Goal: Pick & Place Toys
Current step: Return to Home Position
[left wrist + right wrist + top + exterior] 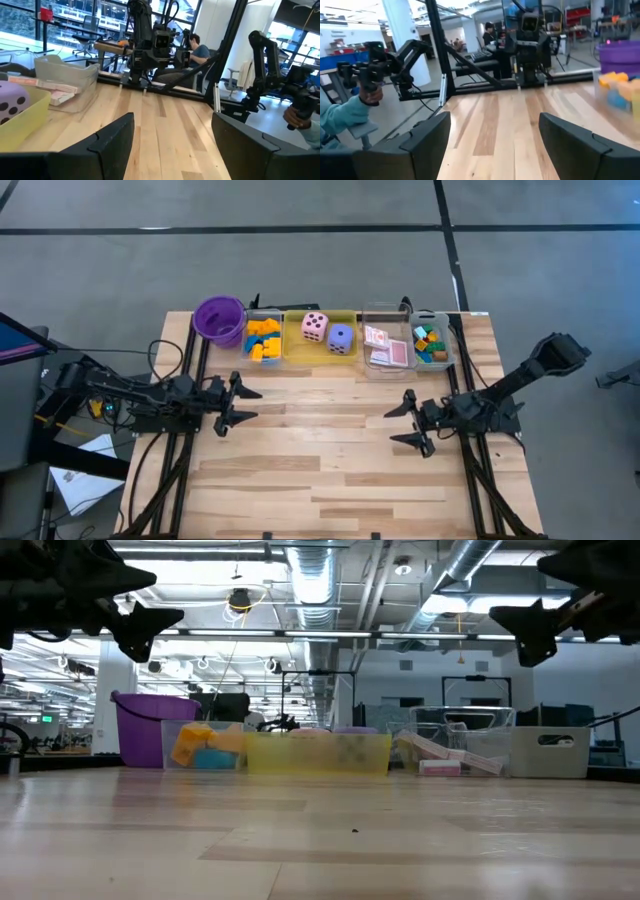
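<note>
The toys lie in a row of trays along the table's far edge. Yellow, orange and blue blocks (263, 338) fill a clear tray. A pink die (315, 326) and a purple die (341, 338) sit in a yellow tray (300, 352). Pink cards (388, 348) and small coloured blocks (429, 343) lie in two clear trays further right. My left gripper (238, 404) stands open above the table's left part, pointing level toward the right. My right gripper (408, 423) stands open at the right, pointing level toward the left. Both are clear of the wood (150, 620) (525, 630), with nothing between the fingers (172, 145) (492, 145).
A purple cup (218, 318) stands at the left end of the tray row. Bare wooden table (320, 450) lies between the two grippers and toward the near edge. Beyond the table, a person's hand in a teal sleeve (355, 107) grips a handle.
</note>
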